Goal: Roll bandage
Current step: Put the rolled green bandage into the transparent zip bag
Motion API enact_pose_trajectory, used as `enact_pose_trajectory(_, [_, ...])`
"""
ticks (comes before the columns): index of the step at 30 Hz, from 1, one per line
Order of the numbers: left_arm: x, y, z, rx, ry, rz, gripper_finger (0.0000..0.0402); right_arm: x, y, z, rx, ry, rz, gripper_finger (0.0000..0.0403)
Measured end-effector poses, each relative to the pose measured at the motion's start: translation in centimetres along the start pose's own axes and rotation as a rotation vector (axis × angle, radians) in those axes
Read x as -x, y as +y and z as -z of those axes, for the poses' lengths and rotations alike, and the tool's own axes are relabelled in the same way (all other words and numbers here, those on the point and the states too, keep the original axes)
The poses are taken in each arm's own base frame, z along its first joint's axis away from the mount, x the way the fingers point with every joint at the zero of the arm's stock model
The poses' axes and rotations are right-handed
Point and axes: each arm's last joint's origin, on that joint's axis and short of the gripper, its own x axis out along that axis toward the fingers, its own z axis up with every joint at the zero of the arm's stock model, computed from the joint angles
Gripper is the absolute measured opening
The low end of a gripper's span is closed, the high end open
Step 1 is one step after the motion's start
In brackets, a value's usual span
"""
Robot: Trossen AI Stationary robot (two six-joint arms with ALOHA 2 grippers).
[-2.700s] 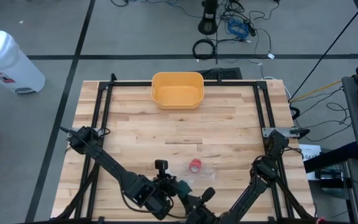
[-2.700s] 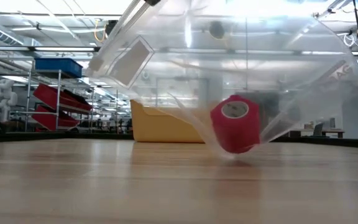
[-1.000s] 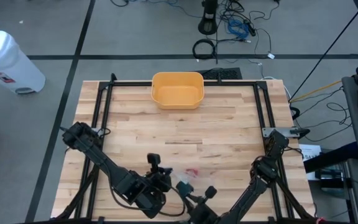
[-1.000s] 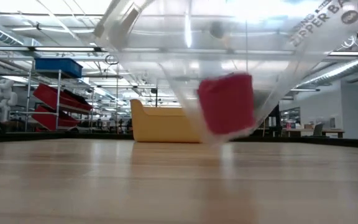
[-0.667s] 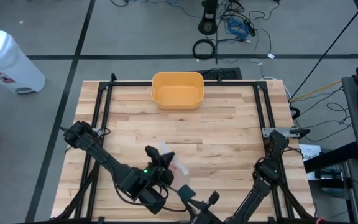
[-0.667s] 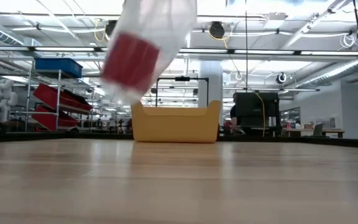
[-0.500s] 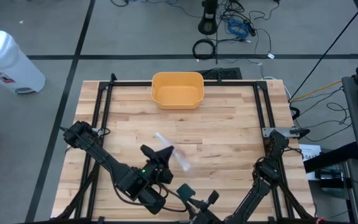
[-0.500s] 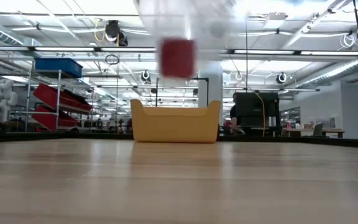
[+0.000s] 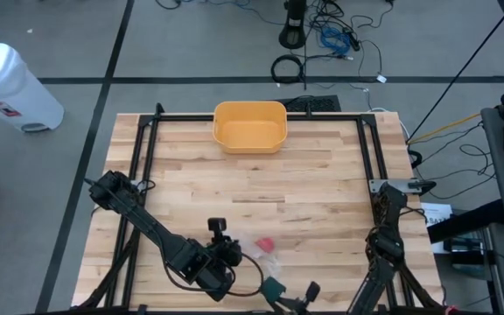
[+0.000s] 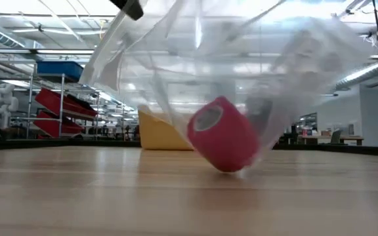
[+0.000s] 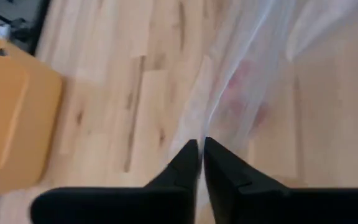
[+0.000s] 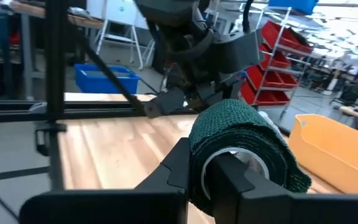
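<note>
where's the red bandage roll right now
The red bandage roll lies inside the clear plastic bag on the table's near half, in front of the yellow bin; the left gripper pinches the bag's edge.

No text can be read. The bin (image 9: 7, 83) beyond the worktop's far left corner bears a small label, too small to make out.

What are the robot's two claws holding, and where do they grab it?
The left gripper pinches the top edge of a clear zipper bag with a red bandage roll inside. The right gripper clamps a green bandage roll by its side.
</note>
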Motion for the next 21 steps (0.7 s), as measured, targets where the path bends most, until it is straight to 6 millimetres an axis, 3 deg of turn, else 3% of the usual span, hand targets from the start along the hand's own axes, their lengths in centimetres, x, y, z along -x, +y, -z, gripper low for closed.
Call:
enact_pose_trajectory(9, [0.1,-0.5,-0.6,0.022,-0.069,0.027,0.0127,2.3,0.2,0.0,-0.038,-0.006,-0.046,0.0027])
enact_pose_trajectory(21, [0.1,-0.5,-0.7,-0.053,-0.077,0.021,0.0129,2.5,0.2,0.0,-0.015,-0.007,-0.05,0.0027])
